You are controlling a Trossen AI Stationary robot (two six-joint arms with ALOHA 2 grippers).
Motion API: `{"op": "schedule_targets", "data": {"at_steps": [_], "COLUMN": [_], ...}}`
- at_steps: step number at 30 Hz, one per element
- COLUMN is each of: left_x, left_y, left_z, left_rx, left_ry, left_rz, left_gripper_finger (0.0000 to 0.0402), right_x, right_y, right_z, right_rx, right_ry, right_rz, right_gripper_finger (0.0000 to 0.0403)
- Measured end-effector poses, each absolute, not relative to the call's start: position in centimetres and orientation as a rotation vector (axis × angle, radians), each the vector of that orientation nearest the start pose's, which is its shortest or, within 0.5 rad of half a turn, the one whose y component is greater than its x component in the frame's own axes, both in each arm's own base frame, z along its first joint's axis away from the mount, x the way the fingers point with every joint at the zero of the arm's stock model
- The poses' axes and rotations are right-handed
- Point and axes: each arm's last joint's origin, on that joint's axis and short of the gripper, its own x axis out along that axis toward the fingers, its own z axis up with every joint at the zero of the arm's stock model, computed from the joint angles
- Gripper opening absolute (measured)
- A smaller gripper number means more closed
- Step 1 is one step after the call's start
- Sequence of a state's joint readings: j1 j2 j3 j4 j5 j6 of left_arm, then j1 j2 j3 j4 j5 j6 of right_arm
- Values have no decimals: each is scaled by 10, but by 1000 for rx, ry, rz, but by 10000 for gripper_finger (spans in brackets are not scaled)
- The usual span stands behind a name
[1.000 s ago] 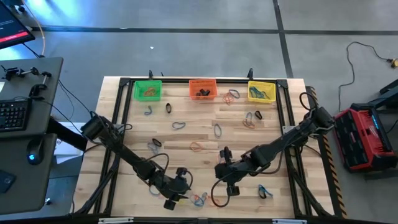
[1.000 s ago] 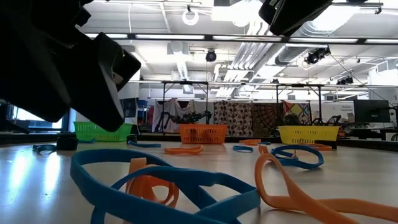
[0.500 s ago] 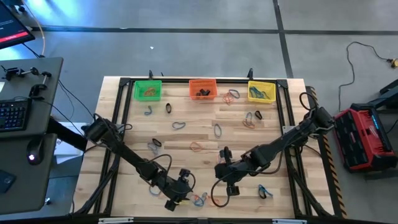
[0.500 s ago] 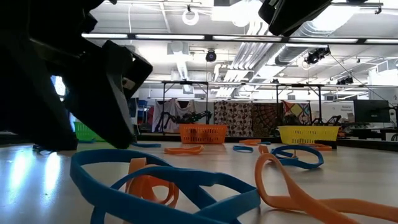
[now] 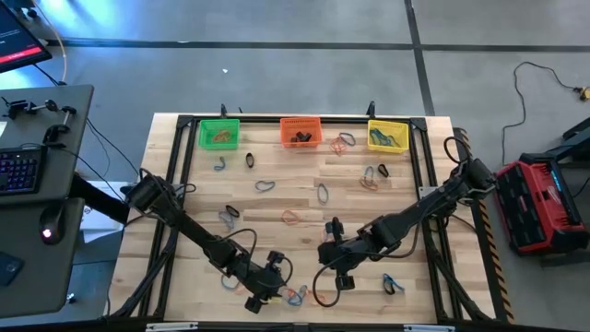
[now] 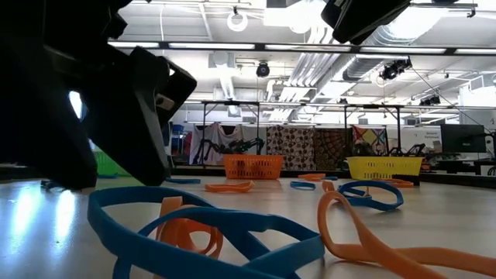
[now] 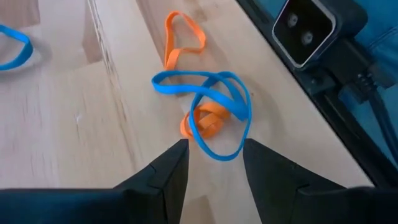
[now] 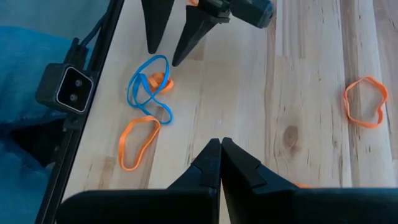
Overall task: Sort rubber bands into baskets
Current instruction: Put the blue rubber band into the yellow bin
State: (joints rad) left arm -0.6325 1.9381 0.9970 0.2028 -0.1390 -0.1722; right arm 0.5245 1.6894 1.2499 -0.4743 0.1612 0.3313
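Robotics lab, open ceiling with ducts (image 6: 232, 77), strip lights, keyboard desk (image 5: 37, 166) beside wooden table (image 5: 304, 198)

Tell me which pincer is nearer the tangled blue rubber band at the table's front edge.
Left. The left pincer hangs open right at the thin, looped blue rubber band, its fingers not yet around it. The shut right pincer waits farther off, across bare wood.
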Motion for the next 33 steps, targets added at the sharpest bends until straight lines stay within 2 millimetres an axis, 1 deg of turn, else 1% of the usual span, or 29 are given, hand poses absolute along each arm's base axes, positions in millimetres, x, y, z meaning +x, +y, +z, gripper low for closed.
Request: {"op": "schedule_targets", "data": {"at_steps": [2,9,15,18,20,22,26,33], "left_x": [309,317,319,317,315,314,311,310], "left_y": [-220,-223,-225,-223,-222,-218,-205,-179], "left_z": [123,106,108,106,109,117,144,194], "left_rx": [114,111,110,113,118,135,166,112], "left_ry": [723,747,744,770,787,793,780,689], "left_rz": [-410,-444,-446,-439,-436,-414,-330,-266], "left_gripper_finger": [142,136,133,116,93,65,11,3], "right_x": [312,312,311,311,310,310,308,308], "right_y": [175,175,175,174,174,174,172,167], "right_z": [239,239,239,239,238,238,237,235], "right_rx": [-1,-3,-6,-10,-14,-28,-52,-90], "right_ry": [905,907,912,917,920,923,943,946], "right_rz": [189,188,187,187,187,192,169,104], "right_gripper_finger": [1,1,1,1,1,1,1,1]}}
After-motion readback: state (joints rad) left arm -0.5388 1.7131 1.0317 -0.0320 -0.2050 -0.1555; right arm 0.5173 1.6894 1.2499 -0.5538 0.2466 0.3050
